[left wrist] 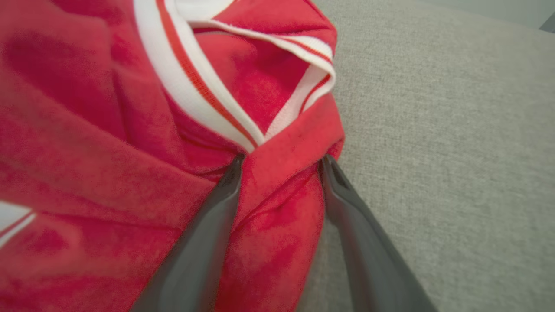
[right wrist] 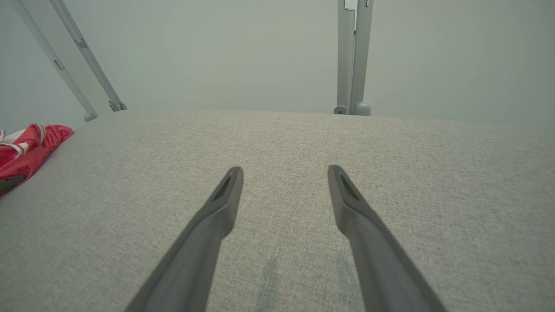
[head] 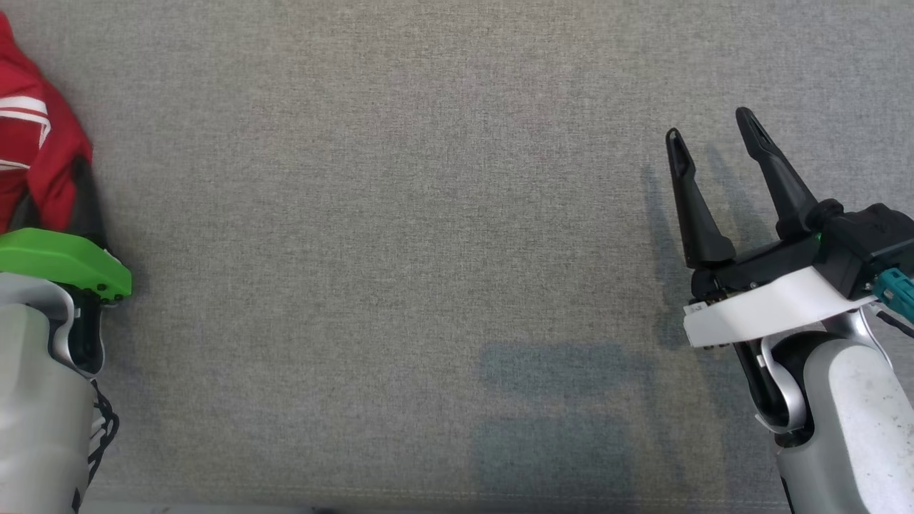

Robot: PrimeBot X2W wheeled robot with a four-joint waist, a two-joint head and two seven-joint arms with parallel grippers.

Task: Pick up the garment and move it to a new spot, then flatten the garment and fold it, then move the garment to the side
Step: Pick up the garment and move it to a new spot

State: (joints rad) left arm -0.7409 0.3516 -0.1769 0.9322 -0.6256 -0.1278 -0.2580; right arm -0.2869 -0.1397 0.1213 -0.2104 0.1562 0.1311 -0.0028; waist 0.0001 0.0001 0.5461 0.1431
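Left end effector [left wrist: 282, 159], unclenched, straddled a limp, soft garment [left wrist: 86, 130] fold by the collar [left wrist: 182, 82], likely a sound hold.

The garment [left wrist: 86, 164] is soft cloth, the table cover [head: 428, 250] coarse matt weave.

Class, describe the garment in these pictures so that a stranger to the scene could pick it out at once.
A wide grey fabric surface lies before the robot. At its left edge in the head view sits the garment, a crumpled heap with the left gripper straddling one fold. It is bright red with white striped trim, against plain grey all around.
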